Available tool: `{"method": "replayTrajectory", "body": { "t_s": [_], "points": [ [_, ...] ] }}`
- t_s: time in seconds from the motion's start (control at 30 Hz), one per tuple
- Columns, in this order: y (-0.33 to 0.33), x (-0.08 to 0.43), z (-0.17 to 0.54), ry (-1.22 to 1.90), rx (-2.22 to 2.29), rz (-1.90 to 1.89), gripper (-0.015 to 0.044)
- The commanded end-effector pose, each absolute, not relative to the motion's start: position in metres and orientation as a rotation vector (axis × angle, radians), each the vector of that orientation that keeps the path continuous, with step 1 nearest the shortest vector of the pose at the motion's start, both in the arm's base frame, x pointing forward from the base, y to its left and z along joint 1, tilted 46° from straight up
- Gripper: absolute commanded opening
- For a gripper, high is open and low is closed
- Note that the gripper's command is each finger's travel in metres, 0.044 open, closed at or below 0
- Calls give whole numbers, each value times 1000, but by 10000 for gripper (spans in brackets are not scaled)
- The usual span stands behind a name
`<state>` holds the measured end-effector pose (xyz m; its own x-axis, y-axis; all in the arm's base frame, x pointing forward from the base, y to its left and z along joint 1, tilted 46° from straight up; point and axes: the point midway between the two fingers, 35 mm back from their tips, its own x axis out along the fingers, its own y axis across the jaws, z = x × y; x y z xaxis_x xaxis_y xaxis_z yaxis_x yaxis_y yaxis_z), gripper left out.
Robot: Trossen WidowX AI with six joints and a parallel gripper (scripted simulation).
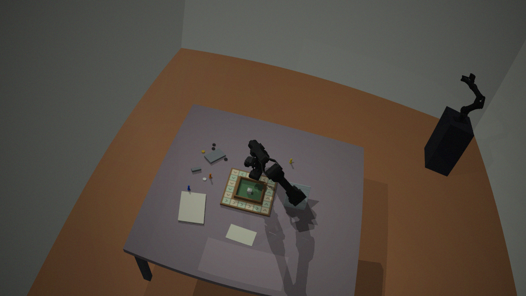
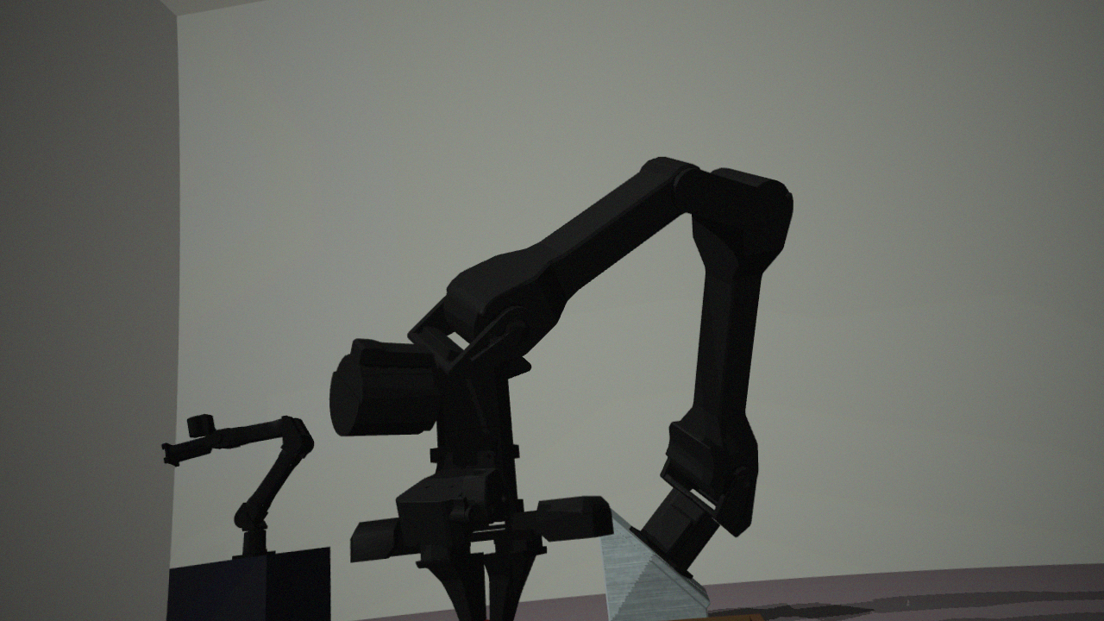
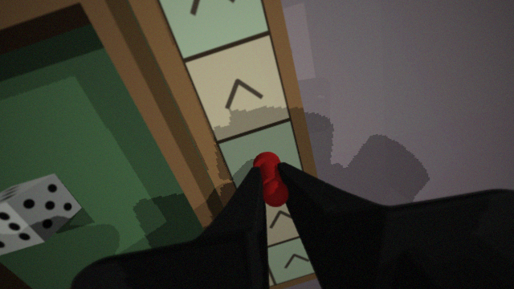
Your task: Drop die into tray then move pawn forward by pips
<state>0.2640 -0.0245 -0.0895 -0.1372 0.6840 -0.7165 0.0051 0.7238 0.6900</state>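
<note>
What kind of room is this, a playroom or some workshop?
Probably a bare robot test room set up for a board game: a table carries a game board, a robot arm and loose paper sheets, with a second arm standing on a dark pedestal.

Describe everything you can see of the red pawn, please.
The red pawn looks like smooth, glossy plastic, with a rounded head above a narrower body. The gripper is shut on it, the black fingers pinching it from both sides. It hangs over a green square of the board; its base is hidden.
</note>
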Motion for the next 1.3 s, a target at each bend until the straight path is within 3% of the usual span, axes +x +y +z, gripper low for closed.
{"method": "replayTrajectory", "body": {
  "t_s": [0.0, 0.03, 0.6, 1.1, 1.13, 1.27],
  "points": [
    [-19, 261, -94, 1624, 581, 644, 0],
    [-19, 261, -94, 1624, 581, 644, 0],
    [-57, 270, -56, 1625, 579, 642, 440],
    [-51, 184, 78, 1568, 475, 761, 440],
    [-57, 204, 60, 1569, 493, 731, 440],
    [-57, 204, 60, 1569, 493, 731, 440]
  ]
}}
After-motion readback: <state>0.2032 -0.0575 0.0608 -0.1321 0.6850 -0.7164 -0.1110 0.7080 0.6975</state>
